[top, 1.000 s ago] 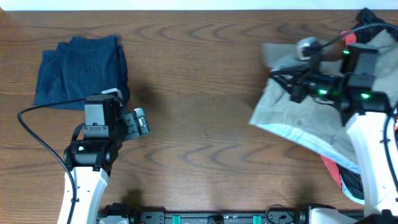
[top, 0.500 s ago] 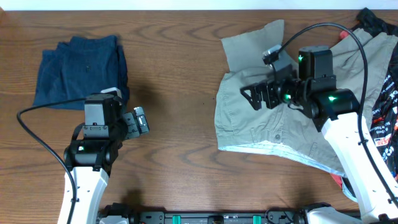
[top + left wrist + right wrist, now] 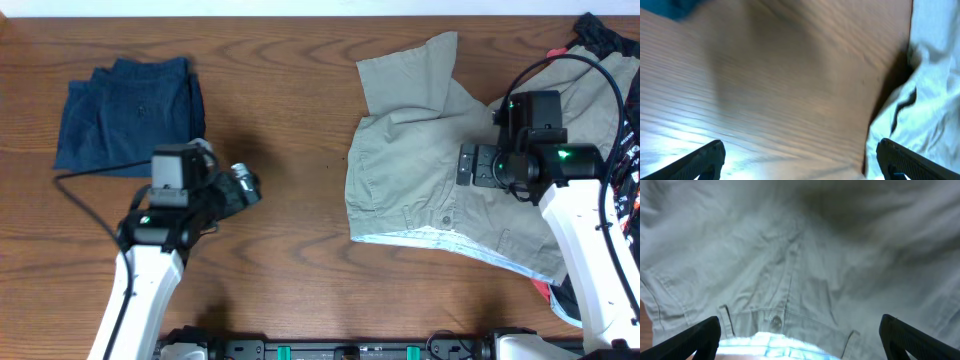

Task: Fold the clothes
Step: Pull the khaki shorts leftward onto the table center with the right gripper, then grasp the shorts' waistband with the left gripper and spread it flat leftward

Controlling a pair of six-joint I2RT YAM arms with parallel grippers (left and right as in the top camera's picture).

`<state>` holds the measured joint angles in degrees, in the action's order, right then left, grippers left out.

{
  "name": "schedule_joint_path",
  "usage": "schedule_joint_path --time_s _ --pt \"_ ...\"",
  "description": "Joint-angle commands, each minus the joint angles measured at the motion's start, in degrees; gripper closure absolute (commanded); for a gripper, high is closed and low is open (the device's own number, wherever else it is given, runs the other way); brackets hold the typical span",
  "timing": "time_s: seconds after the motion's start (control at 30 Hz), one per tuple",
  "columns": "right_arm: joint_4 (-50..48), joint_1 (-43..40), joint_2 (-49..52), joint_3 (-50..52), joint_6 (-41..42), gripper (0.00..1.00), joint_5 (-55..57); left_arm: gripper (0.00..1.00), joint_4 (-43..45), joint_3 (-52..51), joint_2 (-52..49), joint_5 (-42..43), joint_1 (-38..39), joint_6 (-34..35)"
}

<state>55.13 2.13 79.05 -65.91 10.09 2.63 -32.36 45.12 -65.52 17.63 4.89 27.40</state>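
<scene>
Overhead: khaki shorts (image 3: 400,170) on table (image 3: 300,120)

surface: dark wood-grain table (image 3: 290,250) | far edge: pale strip (image 3: 300,7) | light: glare near front

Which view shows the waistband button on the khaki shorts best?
The right wrist view: the button is close up and sharp enough to see, low on the shorts between the open fingers. Overhead shows it only as a tiny speck. The left wrist view catches just a pale fabric edge, no button.
</scene>
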Motion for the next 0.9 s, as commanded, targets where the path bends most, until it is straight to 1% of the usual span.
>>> schedule_joint_path --time_s 0.0,0.13,0.33,0.57,0.63,0.67,0.7,0.73,0.8,0.87 --pt "1.0 -1.4 -0.1 -1.0 1.7 0.01 1.7 0.02 1.0 1.2 -4.3 4.5 3.3 2.7" --pt "1.7 -1.9 -0.1 -1.0 1.7 0.01 1.7 0.02 2.7 1.2 -9.9 4.5 8.6 6.0" --pt "1.7 -1.9 -0.1 -1.0 1.7 0.01 1.7 0.02 7.8 1.2 -19.1 8.5 18.2 11.2" --pt "2.9 -1.9 -0.1 -0.9 1.7 0.01 1.9 0.02 17.7 1.2 -29.7 9.5 28.7 19.8" --pt "3.1 -1.9 -0.1 -0.9 1.6 0.01 2.1 0.0 21.6 1.2 -32.0 11.1 31.2 20.4" --pt "3.1 -1.9 -0.1 -0.9 1.6 0.01 2.1 0.03 23.7 1.2 -33.0 12.1 32.4 20.5" --pt "3.1 -1.9 -0.1 -0.9 1.6 0.01 2.1 0.07 25.2 1.2 -33.6 12.8 33.4 20.5" --pt "3.1 -1.9 -0.1 -0.9 1.6 0.01 2.1 0.16 26.5 1.2 -34.1 12.9 34.4 20.5" --pt "3.1 -1.9 -0.1 -0.9 1.7 0.01 2.1 0.43 28.1 1.2 -34.4 12.0 35.6 20.4" --pt "3.2 -1.9 -0.1 -0.9 1.6 0.01 2.1 0.78 28.4 1.2 -34.4 10.0 35.6 18.3"
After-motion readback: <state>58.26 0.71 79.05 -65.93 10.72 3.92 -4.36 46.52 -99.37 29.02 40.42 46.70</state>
